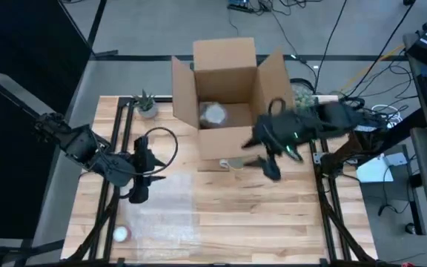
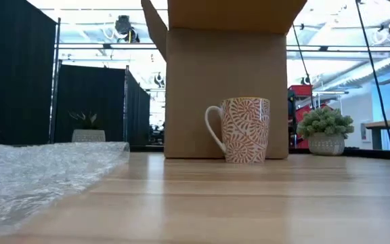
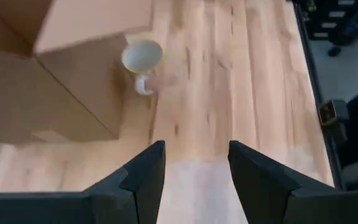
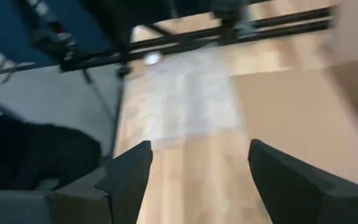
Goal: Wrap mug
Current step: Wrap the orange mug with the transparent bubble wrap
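Note:
The mug (image 2: 244,129), white with a red leaf pattern, stands upright on the wooden table just in front of the cardboard box (image 1: 228,81); it also shows in the high view (image 1: 235,164) and the left wrist view (image 3: 143,59). A sheet of bubble wrap (image 1: 161,215) lies flat on the table's near left part. My left gripper (image 3: 196,149) hovers open over the wrap's far edge, pointing toward the mug. My right gripper (image 1: 264,163) is open beside the mug on its right, above the table, with nothing between its fingers (image 4: 199,146).
The open box holds a bundle of wrapped material (image 1: 213,113). Small potted plants stand at the far left (image 1: 147,104) and to the right of the box (image 1: 302,93). A white roll (image 1: 121,233) lies near the front left corner. Bare wood stretches across the near right.

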### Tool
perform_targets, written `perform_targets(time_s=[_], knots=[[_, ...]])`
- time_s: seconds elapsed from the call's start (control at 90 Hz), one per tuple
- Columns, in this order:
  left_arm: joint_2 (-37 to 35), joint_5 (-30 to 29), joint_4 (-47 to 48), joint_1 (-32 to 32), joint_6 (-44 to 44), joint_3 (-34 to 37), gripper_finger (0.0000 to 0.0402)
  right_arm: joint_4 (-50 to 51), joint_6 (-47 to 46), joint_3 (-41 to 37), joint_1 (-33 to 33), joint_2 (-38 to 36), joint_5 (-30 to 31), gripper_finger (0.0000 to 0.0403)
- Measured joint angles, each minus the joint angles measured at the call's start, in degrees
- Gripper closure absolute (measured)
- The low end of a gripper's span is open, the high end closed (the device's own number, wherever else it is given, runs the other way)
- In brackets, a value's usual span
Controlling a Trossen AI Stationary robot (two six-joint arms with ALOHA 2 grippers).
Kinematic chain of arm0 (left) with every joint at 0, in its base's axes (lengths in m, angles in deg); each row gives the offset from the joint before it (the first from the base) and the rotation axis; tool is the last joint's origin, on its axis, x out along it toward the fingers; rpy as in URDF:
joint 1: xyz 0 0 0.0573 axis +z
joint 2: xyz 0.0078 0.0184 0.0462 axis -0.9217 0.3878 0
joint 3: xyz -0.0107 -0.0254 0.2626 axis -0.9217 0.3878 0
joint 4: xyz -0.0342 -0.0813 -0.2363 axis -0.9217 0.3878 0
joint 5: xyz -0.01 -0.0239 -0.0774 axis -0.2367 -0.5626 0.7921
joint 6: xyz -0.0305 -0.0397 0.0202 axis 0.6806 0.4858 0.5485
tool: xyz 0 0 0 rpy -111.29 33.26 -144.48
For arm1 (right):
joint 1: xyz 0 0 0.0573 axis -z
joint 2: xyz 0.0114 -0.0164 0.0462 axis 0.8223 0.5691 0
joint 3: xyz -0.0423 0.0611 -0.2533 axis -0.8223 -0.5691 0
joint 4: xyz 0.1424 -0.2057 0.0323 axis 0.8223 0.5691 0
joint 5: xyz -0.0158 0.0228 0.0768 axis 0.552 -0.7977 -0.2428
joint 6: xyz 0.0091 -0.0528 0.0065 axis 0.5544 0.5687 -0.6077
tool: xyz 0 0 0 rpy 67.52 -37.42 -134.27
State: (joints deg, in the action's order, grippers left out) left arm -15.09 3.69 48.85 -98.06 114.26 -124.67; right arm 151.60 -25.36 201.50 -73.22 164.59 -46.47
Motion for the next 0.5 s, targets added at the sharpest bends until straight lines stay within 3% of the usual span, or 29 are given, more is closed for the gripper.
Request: perform_targets(time_s=[0.256,0.5], knots=[[0.1,6.8,-6.3,-2.4,6.4,10.9,0.0238,-1.3,-7.1,-4.5,-15.0,4.8,14.4,0.0151],[3.7,13.6,-18.3,-4.3,9.5,20.7,0.0238,-10.1,-16.0,-16.2,-22.6,11.0,24.0,0.0151]])
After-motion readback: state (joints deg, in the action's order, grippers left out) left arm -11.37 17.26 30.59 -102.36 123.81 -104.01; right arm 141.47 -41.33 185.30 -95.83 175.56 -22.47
